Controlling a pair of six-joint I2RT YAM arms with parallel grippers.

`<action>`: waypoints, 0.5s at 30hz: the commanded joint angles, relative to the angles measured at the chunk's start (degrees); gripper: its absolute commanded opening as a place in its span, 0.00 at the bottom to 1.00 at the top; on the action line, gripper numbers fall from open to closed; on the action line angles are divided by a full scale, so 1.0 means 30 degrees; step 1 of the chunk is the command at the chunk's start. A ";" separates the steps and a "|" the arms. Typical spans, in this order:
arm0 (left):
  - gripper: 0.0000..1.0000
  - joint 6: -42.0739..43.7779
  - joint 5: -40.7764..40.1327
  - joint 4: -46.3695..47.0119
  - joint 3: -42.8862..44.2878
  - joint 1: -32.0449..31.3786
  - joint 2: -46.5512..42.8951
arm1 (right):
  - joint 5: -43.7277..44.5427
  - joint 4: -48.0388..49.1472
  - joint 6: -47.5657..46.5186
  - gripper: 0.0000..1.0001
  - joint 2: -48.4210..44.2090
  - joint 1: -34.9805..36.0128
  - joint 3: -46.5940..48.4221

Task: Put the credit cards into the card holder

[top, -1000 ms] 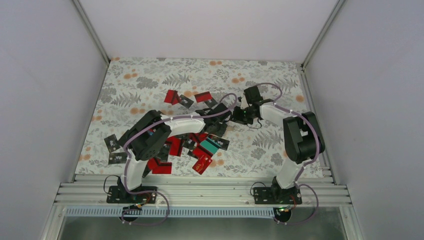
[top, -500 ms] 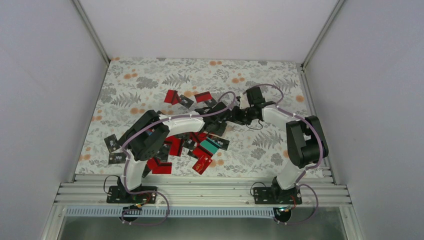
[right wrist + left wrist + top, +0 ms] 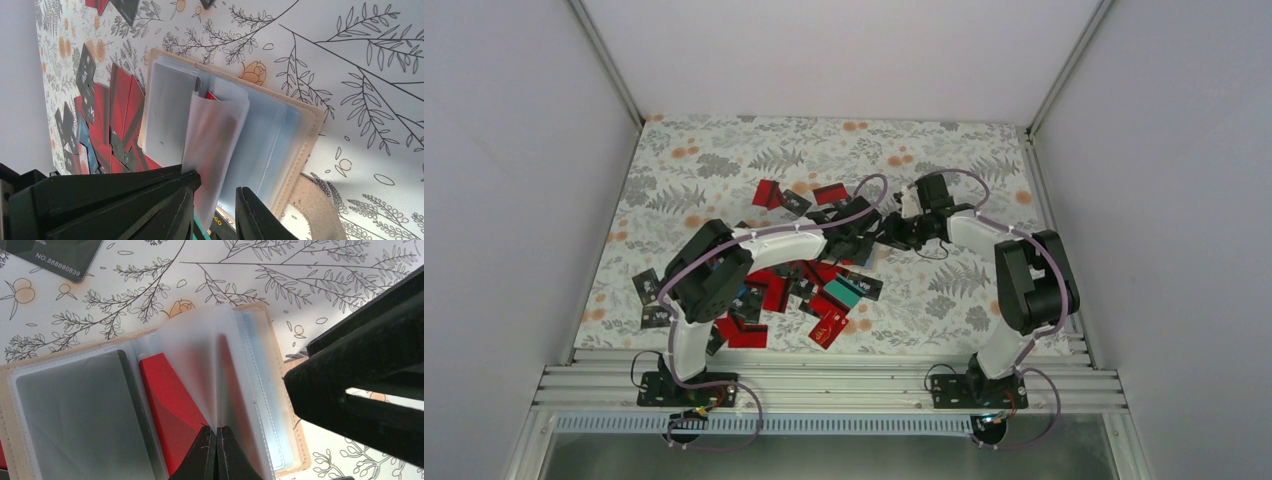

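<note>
Floral cloth [image 3: 350, 285]: card holder [image 3: 70, 410] open face-up, sleeve [image 3: 195, 360] upright

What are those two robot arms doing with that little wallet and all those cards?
They are filling the card holder, which lies open on the flowery table. The left gripper is shut on one clear sleeve, holding it up. The right gripper is right beside it, fingers slightly apart. One red card already sits inside, and many credit cards lie loose nearby.
</note>
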 commanded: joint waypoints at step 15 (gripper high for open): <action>0.02 -0.0160 0.0347 0.0281 -0.0693 0.0361 -0.0687 | -0.0658 0.1284 0.0738 0.25 0.1791 0.1222 0.0205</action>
